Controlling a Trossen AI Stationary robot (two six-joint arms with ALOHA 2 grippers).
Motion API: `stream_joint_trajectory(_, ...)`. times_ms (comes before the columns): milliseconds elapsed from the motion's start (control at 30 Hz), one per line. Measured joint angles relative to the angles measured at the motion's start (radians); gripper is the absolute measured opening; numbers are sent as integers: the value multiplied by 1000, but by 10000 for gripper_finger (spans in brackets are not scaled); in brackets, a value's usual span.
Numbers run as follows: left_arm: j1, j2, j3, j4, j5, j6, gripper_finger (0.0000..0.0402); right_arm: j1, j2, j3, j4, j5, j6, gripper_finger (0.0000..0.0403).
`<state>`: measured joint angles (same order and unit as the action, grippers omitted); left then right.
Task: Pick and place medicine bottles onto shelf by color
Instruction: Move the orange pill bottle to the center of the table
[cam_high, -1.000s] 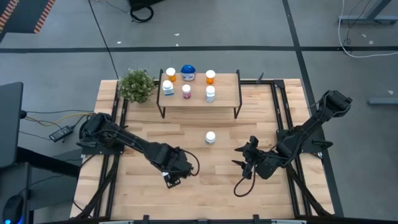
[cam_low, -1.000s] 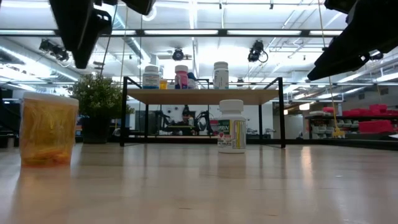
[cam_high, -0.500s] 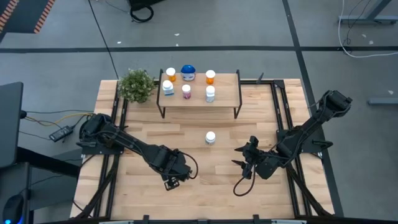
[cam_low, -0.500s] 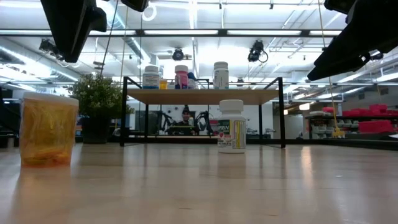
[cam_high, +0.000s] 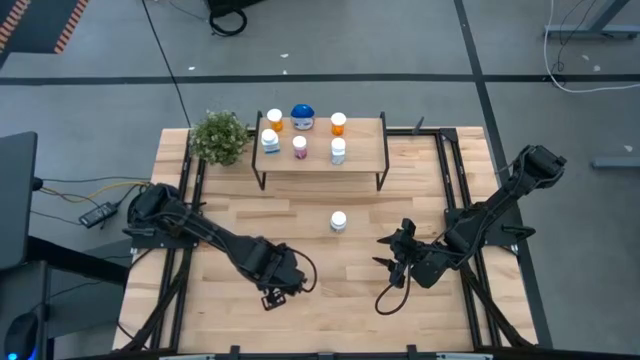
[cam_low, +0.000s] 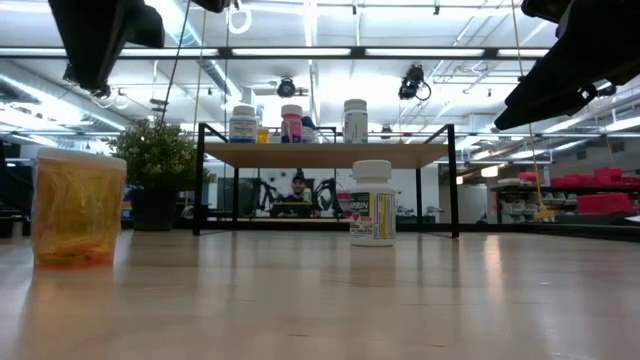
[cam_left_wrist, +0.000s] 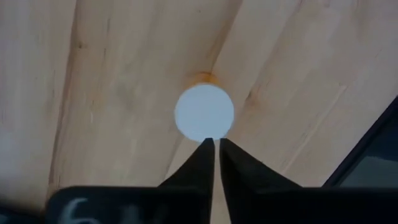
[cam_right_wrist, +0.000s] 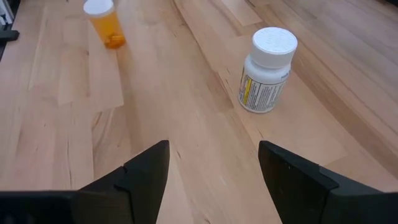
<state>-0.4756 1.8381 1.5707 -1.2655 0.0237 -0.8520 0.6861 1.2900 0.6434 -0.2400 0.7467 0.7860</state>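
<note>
An orange medicine bottle (cam_low: 78, 208) with a white cap (cam_left_wrist: 204, 114) stands upright on the table near its front left. My left gripper (cam_left_wrist: 216, 142) hangs well above it, pointing straight down, shut and holding nothing; in the high view it (cam_high: 272, 297) covers the bottle. A white medicine bottle (cam_high: 339, 221) stands mid-table in front of the shelf (cam_high: 362, 152), which carries several bottles. My right gripper (cam_right_wrist: 214, 180) waits open to the right of the white bottle (cam_right_wrist: 266, 70), slanting down toward it.
A green potted plant (cam_high: 218, 137) stands at the shelf's left end. Black rails (cam_high: 452, 190) run along both sides of the table. Bare wood (cam_high: 330, 290) lies between the two grippers and in front of the shelf.
My left gripper has shut above the orange bottle without taking hold of anything. The bottles have kept their places.
</note>
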Motion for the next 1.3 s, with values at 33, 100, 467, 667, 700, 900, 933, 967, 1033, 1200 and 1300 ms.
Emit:
stream_joint_trajectory(33,-3,0,0,3,-4,0,22,0,0,0,0,0,0,255)
stream_joint_trajectory(100,-8,0,0,6,-7,5,8,0,0,0,0,0,2,255)
stream_joint_trajectory(467,2,1,-149,107,37,11,6,30,0,0,2,4,20,255)
stream_joint_trajectory(667,3,2,-156,122,36,25,7,31,0,0,3,11,26,255)
stream_joint_trajectory(700,4,2,-156,122,37,25,5,31,0,0,3,11,26,255)
stream_joint_trajectory(900,7,2,-156,130,43,27,10,30,0,0,3,12,26,255)
stream_joint_trajectory(933,9,2,-156,138,41,27,10,30,0,0,3,12,26,255)
stream_joint_trajectory(967,12,2,-156,146,41,33,10,30,0,0,3,12,26,255)
stream_joint_trajectory(1033,14,2,-156,162,41,40,6,30,0,0,3,12,26,255)
stream_joint_trajectory(1200,26,2,-156,164,42,53,6,30,0,0,3,12,26,255)
stream_joint_trajectory(1300,37,2,-156,161,41,59,6,30,0,0,3,12,26,255)
